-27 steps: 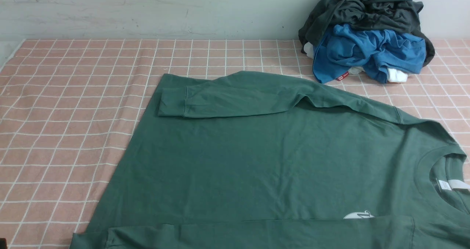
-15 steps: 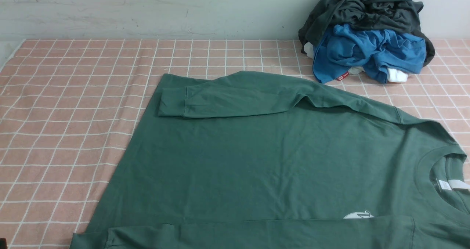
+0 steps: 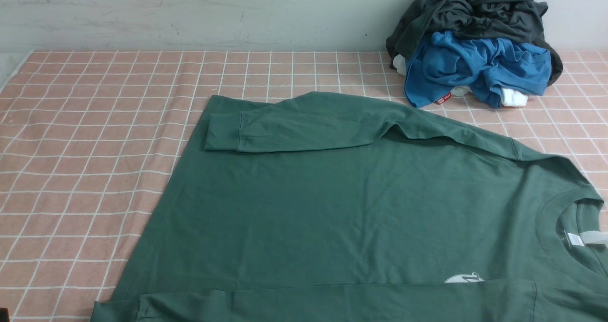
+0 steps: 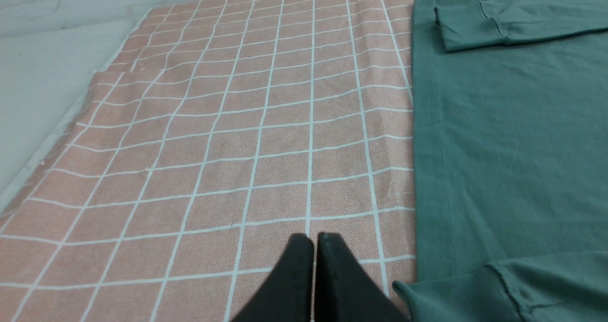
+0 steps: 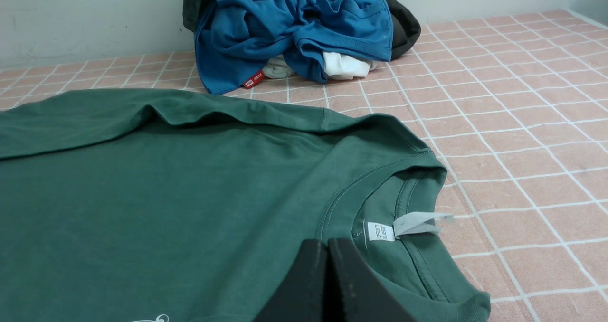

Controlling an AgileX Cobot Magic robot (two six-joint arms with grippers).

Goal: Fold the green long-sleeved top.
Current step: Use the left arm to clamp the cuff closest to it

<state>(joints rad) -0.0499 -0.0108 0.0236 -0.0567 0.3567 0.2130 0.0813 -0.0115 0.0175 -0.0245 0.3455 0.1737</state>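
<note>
Front view: green top spread flat, both hands pinched closed and empty

Green top point(image 3: 332, 208) lies front-up on the pink-checked worktop point(image 3: 95, 122), filling the near middle and right of the scene. Collar point(image 3: 548, 222) points to the robot's right, hem point(image 3: 159, 208) to its left. Far sleeve point(image 3: 308, 122) is folded in across the body, its cuff point(image 3: 222, 132) resting near the hem's far corner. Near sleeve point(image 3: 332, 303) runs along the near edge and covers the lower part of the white print point(image 3: 463, 279). A white label point(image 3: 574, 239) shows inside the neck opening.

Over to the left wrist view: the left hand point(image 4: 313, 239) has its two dark fingers pressed together with nothing between them. It sits over bare worktop, just beside the hem, with the near sleeve's cuff close by.

Right wrist view now: the right hand point(image 5: 327, 243) is closed the same way, fingers tight together and gripping nothing. It is over the chest of the top, just beside the collar and the label. It does not touch the fabric.

At the far right, against the wall point(image 3: 190, 13), sits a heap of clothes, apart from the top. A grey garment point(image 3: 475, 13) is draped over a blue garment point(image 3: 475, 68), and a white piece point(image 3: 515, 98) pokes out underneath.
</note>
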